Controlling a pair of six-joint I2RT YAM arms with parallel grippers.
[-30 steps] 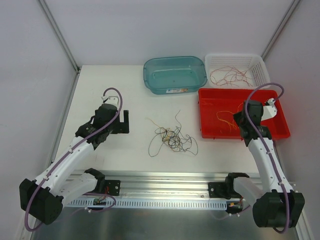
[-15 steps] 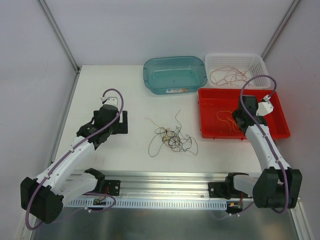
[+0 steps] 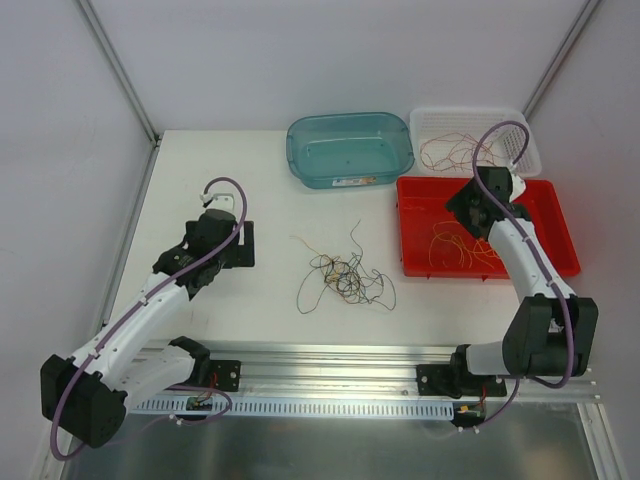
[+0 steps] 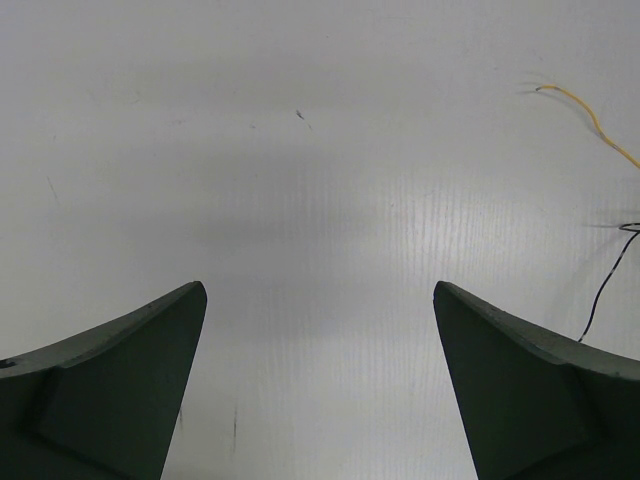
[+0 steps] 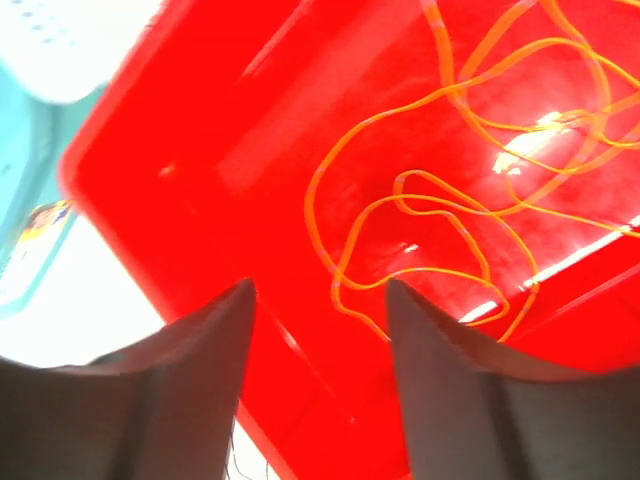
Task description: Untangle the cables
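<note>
White tabletop, enclosed by pale walls, viewed from above. Remaining cables (image 3: 345,278) lie in a loose knot at table centre, dark and yellow-orange strands interlaced.

Containers: teal tub (image 3: 300,150) at 12 o'clock, white basket (image 3: 525,140) at 1 o'clock holding red-brown strands (image 3: 455,152), red tray (image 3: 560,262) at 3 o'clock holding yellow-orange strands (image 3: 455,245).

Right gripper (image 5: 320,295) hangs over the red tray; its fingers are spread, nothing between them, and the yellow-orange strands lie loose on the tray floor beneath.

Left gripper (image 4: 320,290) hovers at 9 o'clock of the knot, fingers spread wide over bare table, holding nothing; two stray wire ends show at its 3 o'clock.

Assessment: a sort by colour, at the drop-off of a yellow-orange strand. The knot is not yet cleared.

Next move calls for the right arm to travel to the knot and pinch one outlying strand; the wires are hair-fine, so neighbours are likely to drag along unless the left gripper pins them.
</note>
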